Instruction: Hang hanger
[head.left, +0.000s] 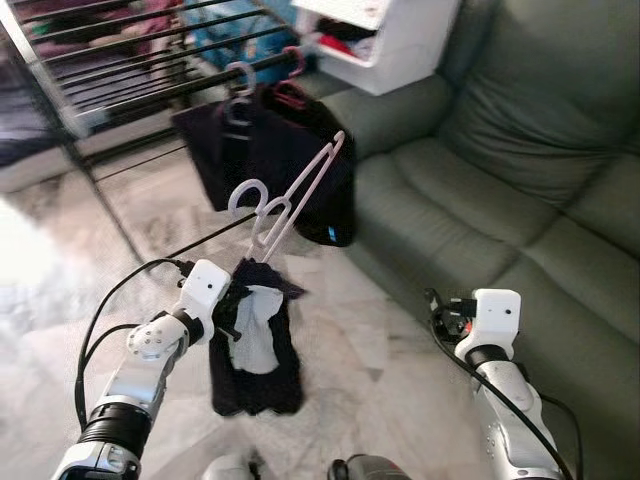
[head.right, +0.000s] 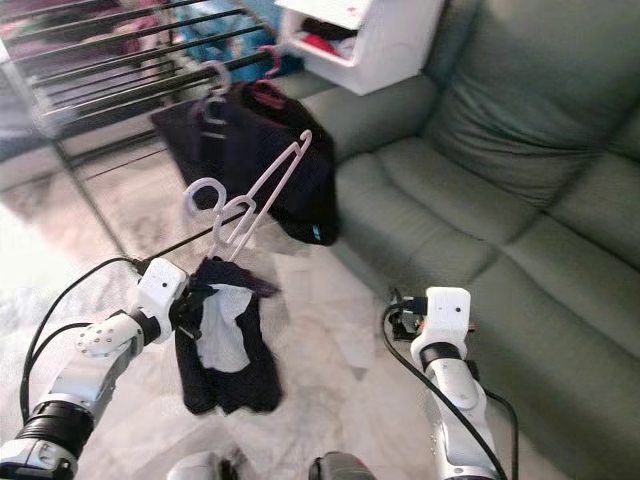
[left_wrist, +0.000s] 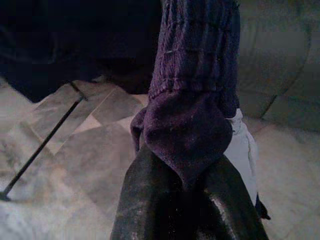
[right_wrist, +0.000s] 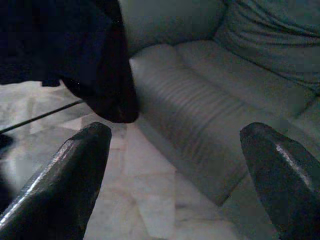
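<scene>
- Left gripper: fingers closed together on a fold of dark purple knit garment; the cloth bunches between the tips in the left wrist view.
- Garment hangs below the gripper over the marble floor, with a white inner panel showing.
- White plastic hanger rises from the top of that garment, tilted, hook up and toward the rack. Cannot tell if it touches anything on the rack.
- Right gripper: fingers wide apart, nothing between them, pointed at the grey-green sofa. The right arm is held low in front of the sofa edge.
- Drying rack with dark bars stands ahead on the left; a thin black rod of it runs low across the floor.
- Dark garment already hangs on the rack, on a white hanger next to a pink one.
- White storage unit sits beyond the sofa arm.
</scene>
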